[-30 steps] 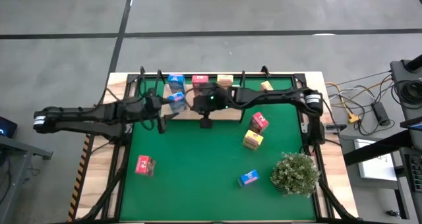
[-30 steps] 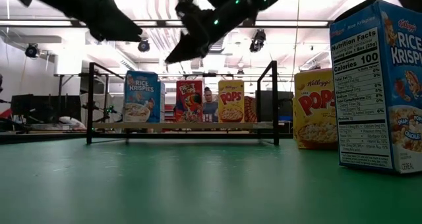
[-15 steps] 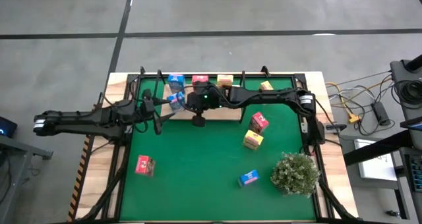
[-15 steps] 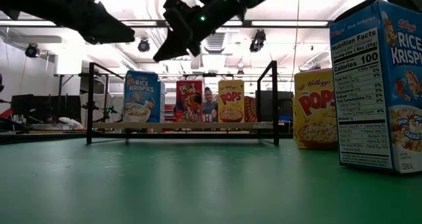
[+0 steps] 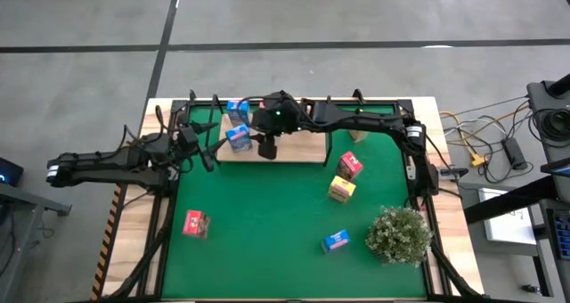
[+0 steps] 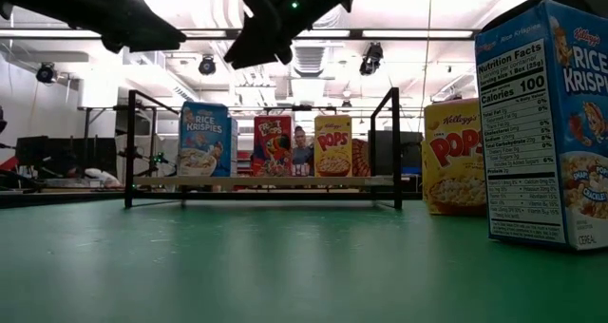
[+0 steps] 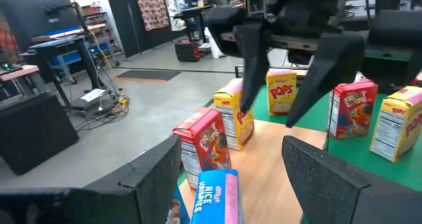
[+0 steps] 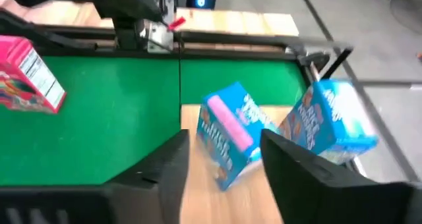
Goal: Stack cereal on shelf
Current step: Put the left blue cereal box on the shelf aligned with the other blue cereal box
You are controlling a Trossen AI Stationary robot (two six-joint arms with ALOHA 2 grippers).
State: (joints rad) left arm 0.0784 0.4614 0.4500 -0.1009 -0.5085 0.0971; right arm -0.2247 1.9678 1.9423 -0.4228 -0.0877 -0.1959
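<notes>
Inventory, front of the table to back, placed by the shelf [image 5: 298,151].

1. Blue cereal box [image 5: 336,241]: upright on the green mat [image 5: 267,214], well in front of the shelf's right end.
2. Bushy plant [image 5: 398,234]: just right of that box, at the front right corner of the mat.
3. Pink cereal box [image 5: 195,224]: well in front of the shelf and to its left, alone.
4. Yellow cereal box [image 5: 342,189] and pink-red cereal box [image 5: 349,166]: close together, just off the shelf's front right corner.
5. Left gripper [image 5: 201,148]: just off the shelf's left end, fingers spread wide, holding nothing.
6. Right gripper [image 5: 267,148]: over the shelf's front left part, fingers apart, nothing between them.
7. Turned blue box [image 8: 227,132]: standing askew on the shelf's left part, just beside the right gripper, free of it.
8. Back row on the shelf, left to right: standing blue box [image 6: 204,139], red box [image 6: 273,145], yellow box [image 6: 332,145]. From above, the right arm crosses this row and hides part of it.
9. Small yellow box [image 5: 359,116]: beyond the shelf's right end, near the table's back rail.
</notes>
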